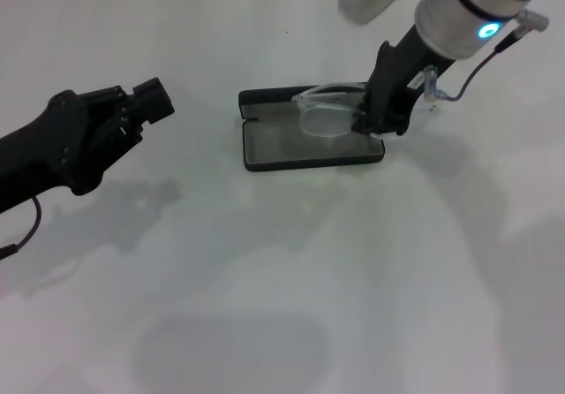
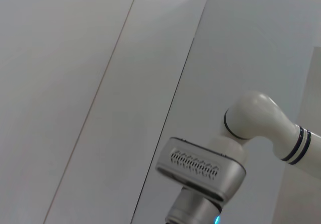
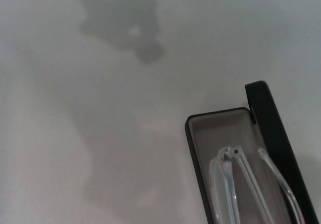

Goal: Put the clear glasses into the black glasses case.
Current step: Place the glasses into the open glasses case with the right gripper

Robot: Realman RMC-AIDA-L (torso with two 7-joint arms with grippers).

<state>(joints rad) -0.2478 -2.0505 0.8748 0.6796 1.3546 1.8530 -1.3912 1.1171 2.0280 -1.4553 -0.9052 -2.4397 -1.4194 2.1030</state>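
Jaws first, from the left: the left gripper (image 1: 157,99) hangs idle above the table (image 1: 282,279), well apart from the work, and it is nearly closed. Next, the black glasses case (image 1: 265,151) lies open, grey lining up, ready to receive. Over its right end the right gripper (image 1: 378,120) pinches the clear glasses (image 1: 325,111) — held low above the tray, apparently for lowering in. Its arm slants down steeply from the upper right.
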